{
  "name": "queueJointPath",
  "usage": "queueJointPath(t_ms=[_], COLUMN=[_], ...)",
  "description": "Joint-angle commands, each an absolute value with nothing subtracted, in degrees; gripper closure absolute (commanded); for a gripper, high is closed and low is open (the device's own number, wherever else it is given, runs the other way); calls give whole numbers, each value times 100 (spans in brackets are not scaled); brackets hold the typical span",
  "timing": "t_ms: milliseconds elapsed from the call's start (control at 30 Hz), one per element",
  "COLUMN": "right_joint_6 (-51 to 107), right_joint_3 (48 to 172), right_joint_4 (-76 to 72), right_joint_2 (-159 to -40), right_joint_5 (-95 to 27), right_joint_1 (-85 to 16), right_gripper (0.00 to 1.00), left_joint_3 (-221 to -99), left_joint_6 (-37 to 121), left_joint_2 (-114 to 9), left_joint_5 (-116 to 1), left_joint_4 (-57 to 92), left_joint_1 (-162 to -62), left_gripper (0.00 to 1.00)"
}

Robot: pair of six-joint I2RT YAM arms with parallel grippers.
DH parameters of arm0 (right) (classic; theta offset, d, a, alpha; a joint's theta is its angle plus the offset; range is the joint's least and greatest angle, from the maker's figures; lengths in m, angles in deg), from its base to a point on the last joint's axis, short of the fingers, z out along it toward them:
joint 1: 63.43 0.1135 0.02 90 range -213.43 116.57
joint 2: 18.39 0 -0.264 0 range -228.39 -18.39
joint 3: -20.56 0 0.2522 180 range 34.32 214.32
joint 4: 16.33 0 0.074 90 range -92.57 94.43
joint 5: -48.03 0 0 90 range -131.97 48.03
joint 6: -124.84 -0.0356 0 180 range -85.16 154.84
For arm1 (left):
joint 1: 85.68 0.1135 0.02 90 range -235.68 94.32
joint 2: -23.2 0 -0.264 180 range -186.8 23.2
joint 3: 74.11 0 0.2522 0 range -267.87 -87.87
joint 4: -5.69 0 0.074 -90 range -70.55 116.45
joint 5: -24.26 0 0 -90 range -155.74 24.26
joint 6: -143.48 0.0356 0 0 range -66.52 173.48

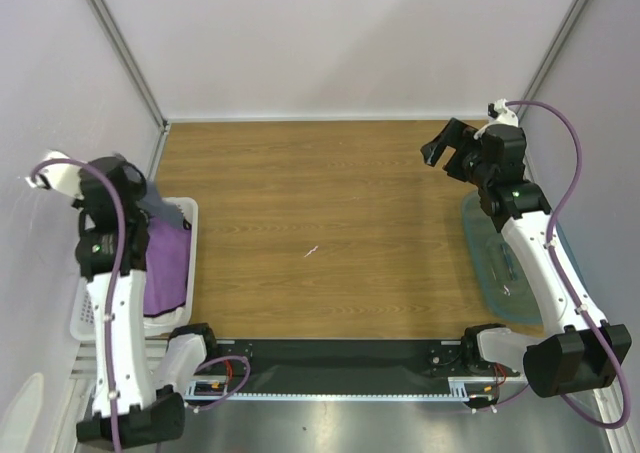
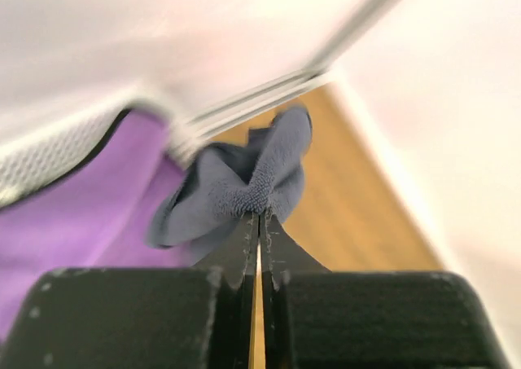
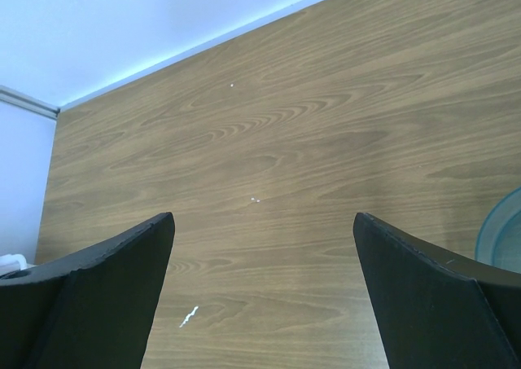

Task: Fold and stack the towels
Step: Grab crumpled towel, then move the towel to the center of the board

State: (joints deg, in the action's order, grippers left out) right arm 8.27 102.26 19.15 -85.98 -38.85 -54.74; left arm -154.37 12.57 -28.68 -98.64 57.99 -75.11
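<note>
- Wood-grain table point(image 1: 330, 233) inside a white-walled enclosure; its middle is bare apart from a small pale speck.
- Left gripper point(image 2: 259, 222): jaws pinched together on a fold of the navy towel point(image 2: 244, 182). Cloth sits right at the fingertips, so it is a thin edge grip, not a deep one.
- Navy towel is bunched into a loose bow shape just past the tips, with no clear long axis yet. It hangs over the near-table rim of the white basket point(image 1: 190, 205).
- Purple towel point(image 1: 165, 268) lies in the basket, directly under and beside the navy one. Cannot tell whether the two touch.
- White towel: not visible in any view.
- Right gripper point(image 1: 448, 151): jaws spread wide, holding nothing, raised at the far right over the table, near the teal bin point(image 1: 490, 263).
- Key relation: the held towel is at the far left edge; the open table lies to the left arm's right, across the basket rim. Left arm is on it; the right arm is well apart, a full table width away.
- Judgement: next move is a lift and carry rightward onto the table; the cloth must clear the basket rim, and the shallow pinch could slip if it snags.
- Spreading it flat will likely need the right arm to come across.
</note>
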Motion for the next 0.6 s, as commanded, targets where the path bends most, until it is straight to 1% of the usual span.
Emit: queueJointPath(t_ms=[0,33,100,133,267,333,467,500,567], right_joint_6=[724,707,689,663,566,505,399,355,303], right_joint_3=[10235,10235,10200,10182,10120,10147,9998,9867,9717], right_joint_4=[1651,1659,1677,1677,1703,1861,2064,2081,2125], right_joint_2=[-8439,-8431,-8396,-8334,-8167,-8106,-7843,-7772,-7579], right_joint_5=[-3863,-3906,-3951,-4038,-4336,-4530,-4671,-4724,-4803], right_joint_1=[-5438,-5429,-5429,-5420,-5438,-5464,-5499,-5508,-5517], right_gripper=[0,0,0,0,0,0,0,0,0], left_joint_3=[-16308,-16693,-17038,-17301,-17488,-17505,-17848,-17883,-17858], left_joint_6=[2252,2341,2551,2605,2719,2772,3044,3167,3220], left_joint_2=[-2716,-2820,-2952,-3040,-3111,-3190,-3777,-3866,-4016], left_joint_5=[-8924,-8686,-8263,-7757,-6805,-6409,-6450,-6503,-6547], left_joint_4=[5829,5890,5988,5970,5383,4934,4863,4837,4758], left_joint_1=[-7680,-7715,-7838,-7891,-8462,-8980,-10008,-10427,-10790], left_gripper=[100,100,100,100,100,100,100,100,100])
